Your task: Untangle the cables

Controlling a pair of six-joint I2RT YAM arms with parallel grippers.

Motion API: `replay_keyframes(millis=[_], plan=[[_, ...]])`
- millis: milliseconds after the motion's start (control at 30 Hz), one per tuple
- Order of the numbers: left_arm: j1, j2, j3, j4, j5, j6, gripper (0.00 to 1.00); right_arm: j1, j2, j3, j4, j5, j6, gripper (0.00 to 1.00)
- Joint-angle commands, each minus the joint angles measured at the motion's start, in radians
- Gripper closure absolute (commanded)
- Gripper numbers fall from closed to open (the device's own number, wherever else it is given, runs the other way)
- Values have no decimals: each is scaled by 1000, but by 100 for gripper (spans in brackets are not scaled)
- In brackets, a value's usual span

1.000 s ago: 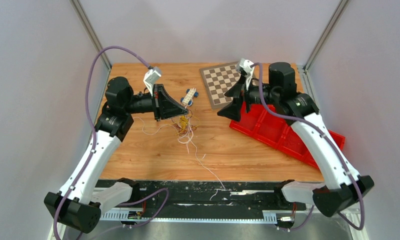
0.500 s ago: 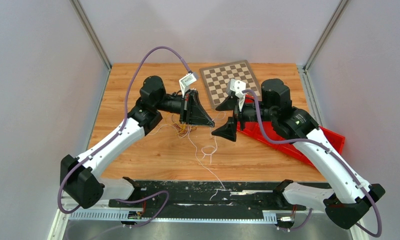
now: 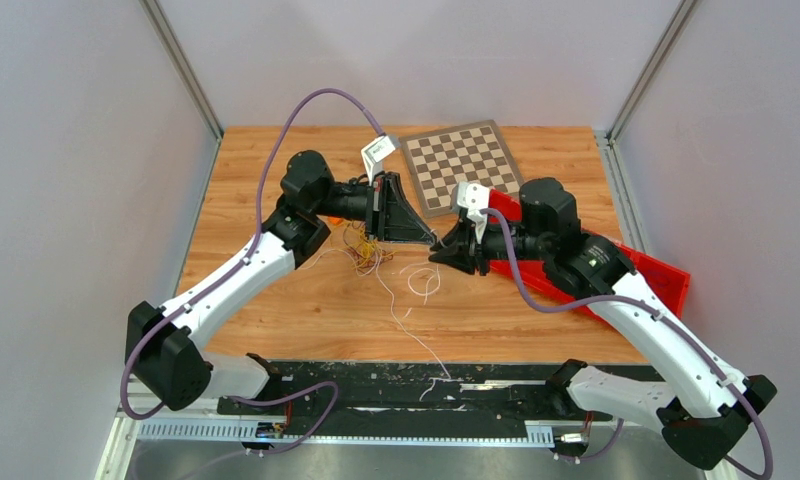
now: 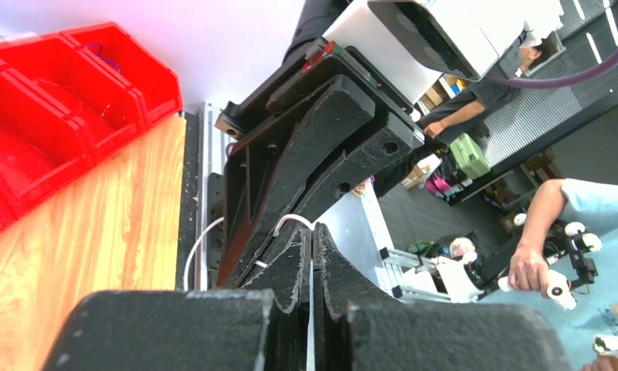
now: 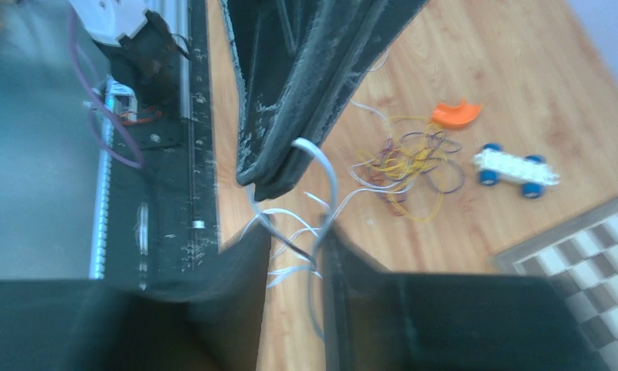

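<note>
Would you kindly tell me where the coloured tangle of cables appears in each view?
Top external: the tangle lies just left of centre.
Left wrist: not in it.
Right wrist: up and right of centre.
Shared landmark: the checkerboard, far centre in top external, bottom right corner in right wrist; left wrist does not show it.

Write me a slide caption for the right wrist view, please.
Right gripper closes on a white cable the left gripper pinches; tangled cables, toy car and orange piece lie beyond.
</note>
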Motion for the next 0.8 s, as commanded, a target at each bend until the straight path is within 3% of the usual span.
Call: replay_keyframes(millis=[0,67,100,133,200,333,500,767], plan=[[-3,10,63,51,-52,-26,100,7,-47,-6,91,80,41,100],[-2,14,72,34,-56,-16,97,4,-66,-11,88,110,69,100],[-1,14,75,23,-57,2,87,-6,-77,-17,82,112,80,100],[1,15,85,-12,-57,16,60,-22,-87,-23,71,113,90,100],[20,14,110,-84,-57,92,32,-84,-107,-29,28,124,104,100],[119,-12,147,-230,-101,220,6,-271,-140,-47,-92,144,60,100],[197,-43,137,-381,-129,341,1,-582,-96,-68,-218,79,-57,100],[199,-118,50,-408,-154,386,0,-852,113,-50,-260,29,-295,100]])
